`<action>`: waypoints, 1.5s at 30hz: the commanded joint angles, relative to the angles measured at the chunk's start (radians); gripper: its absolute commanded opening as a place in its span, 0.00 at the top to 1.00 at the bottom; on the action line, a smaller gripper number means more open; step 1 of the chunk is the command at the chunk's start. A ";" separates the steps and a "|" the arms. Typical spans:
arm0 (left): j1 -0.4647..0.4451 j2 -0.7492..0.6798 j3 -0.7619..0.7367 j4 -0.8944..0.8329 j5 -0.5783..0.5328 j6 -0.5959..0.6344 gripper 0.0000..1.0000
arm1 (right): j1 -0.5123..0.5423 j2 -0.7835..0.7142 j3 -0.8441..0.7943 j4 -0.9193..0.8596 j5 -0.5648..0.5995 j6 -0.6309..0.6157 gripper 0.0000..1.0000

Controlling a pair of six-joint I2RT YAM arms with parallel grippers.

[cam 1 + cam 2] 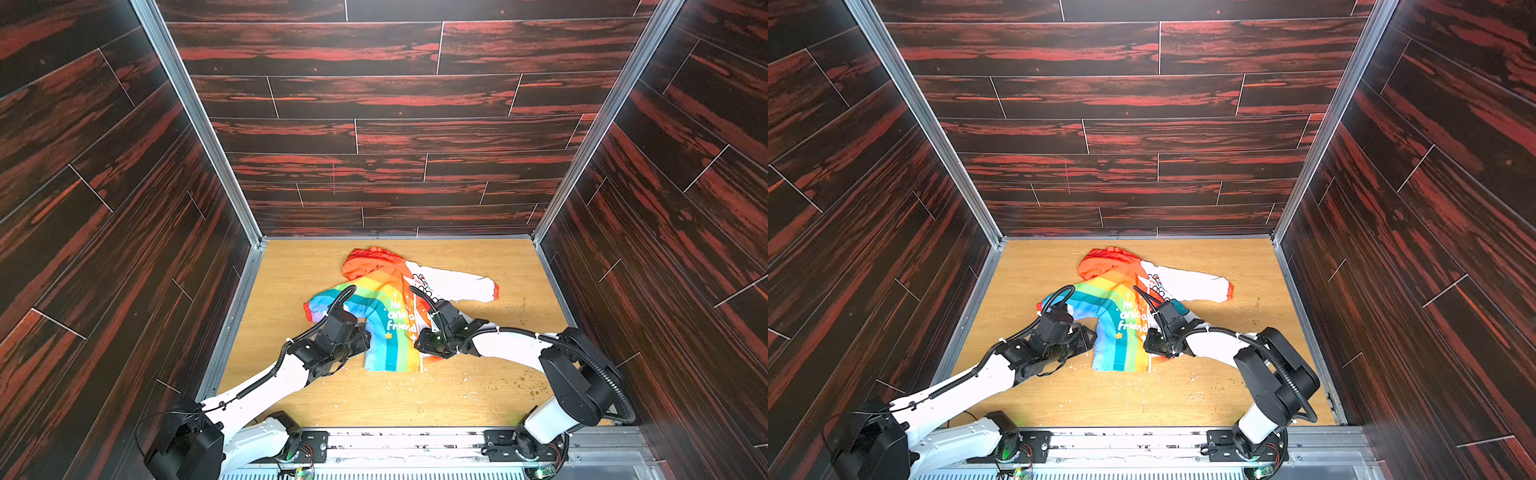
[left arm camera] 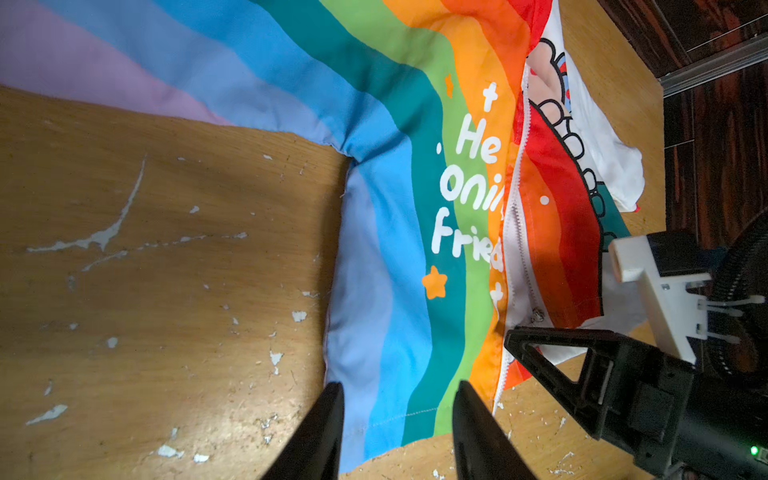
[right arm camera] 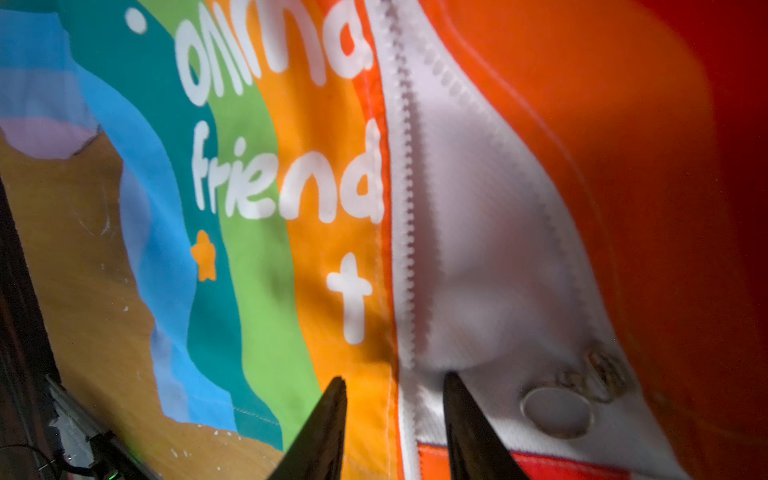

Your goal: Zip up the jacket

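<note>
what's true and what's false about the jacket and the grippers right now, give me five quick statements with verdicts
1. The jacket lies on the table, hood toward the back wall. True.
2. The zip is closed to the top. False: its tooth rows stand apart.
3. The lettering is on the rainbow half. True.
4. The left gripper is shut. False: its jaws stand apart over the jacket.
5. The right gripper is at the hood. False: it is at the zip's lower end, jaws apart.
</note>
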 commanded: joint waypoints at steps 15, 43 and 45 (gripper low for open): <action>-0.002 -0.031 0.010 -0.021 -0.006 -0.003 0.53 | -0.001 0.015 -0.039 0.148 -0.123 0.065 0.76; 0.011 -0.095 0.057 -0.109 -0.096 0.036 0.50 | -0.058 0.066 0.019 0.282 -0.374 0.079 1.00; 0.010 -0.068 0.068 -0.102 -0.072 0.035 0.51 | -0.058 0.054 0.018 0.247 -0.339 0.071 1.00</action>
